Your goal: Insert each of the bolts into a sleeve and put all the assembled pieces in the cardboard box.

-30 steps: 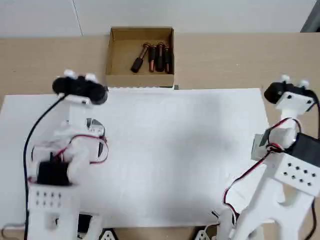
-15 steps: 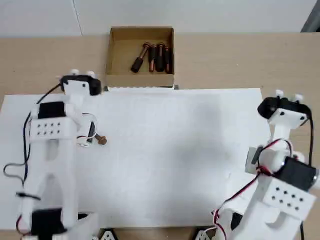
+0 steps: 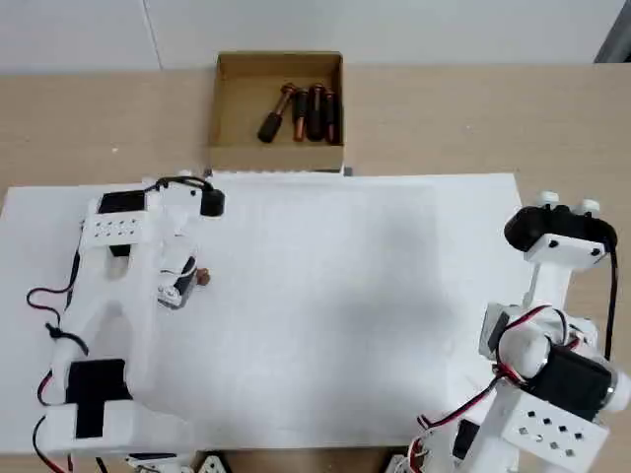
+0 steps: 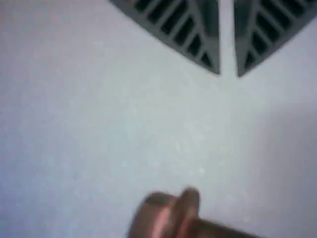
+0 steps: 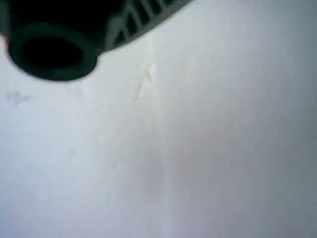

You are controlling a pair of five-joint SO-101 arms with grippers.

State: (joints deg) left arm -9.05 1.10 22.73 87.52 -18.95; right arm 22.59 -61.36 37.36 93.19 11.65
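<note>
A copper bolt lies on the white sheet at the left, just beside my left gripper. In the left wrist view the bolt sits a little beyond the gripper, whose two dark ribbed fingers are closed to a thin slit with nothing between them. My right gripper hangs low over the sheet's right edge. In the right wrist view a black sleeve sits against a ribbed finger, held above the sheet. The cardboard box stands at the back.
Several assembled bolt-and-sleeve pieces lie in the box. The sheet covers most of the wooden table, and a wide stretch of it separates the two arms. Wires hang from both arms.
The left arm has swung down and forward over the sheet, and the bolt now shows beside its gripper. The right arm has drawn back toward the front edge.
</note>
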